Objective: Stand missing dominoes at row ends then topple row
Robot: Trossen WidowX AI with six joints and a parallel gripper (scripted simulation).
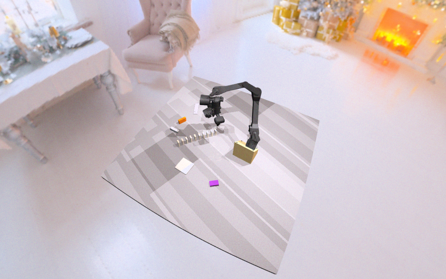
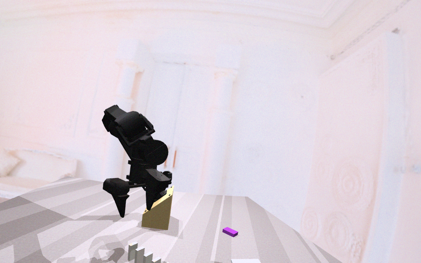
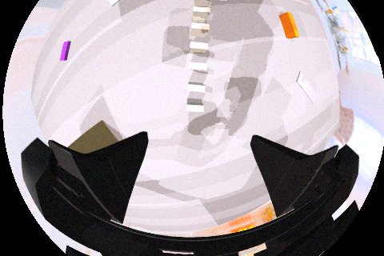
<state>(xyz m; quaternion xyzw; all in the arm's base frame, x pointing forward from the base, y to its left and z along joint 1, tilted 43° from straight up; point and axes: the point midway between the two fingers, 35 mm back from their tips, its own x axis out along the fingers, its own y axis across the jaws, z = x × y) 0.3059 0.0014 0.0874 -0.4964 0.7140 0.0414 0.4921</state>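
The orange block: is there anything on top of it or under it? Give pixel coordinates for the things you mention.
Nothing sits on top of the orange block (image 1: 182, 120) (image 3: 289, 25). Its underside is hidden.

Open passage lies between the widely parted black fingers of the hand (image 1: 214, 122) (image 2: 135, 214) (image 3: 199, 136); the row of upright, cream rectangular dominoes (image 1: 199, 136) (image 2: 139, 254) (image 3: 198, 47) obstructs low sideways travel.

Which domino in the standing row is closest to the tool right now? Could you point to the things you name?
The end domino (image 1: 215, 131) (image 2: 132, 251) (image 3: 195, 105), at the row's end toward the yellow base block (image 1: 244, 152) (image 2: 156, 216) (image 3: 95, 139); only it has a neighbor on just one side there.
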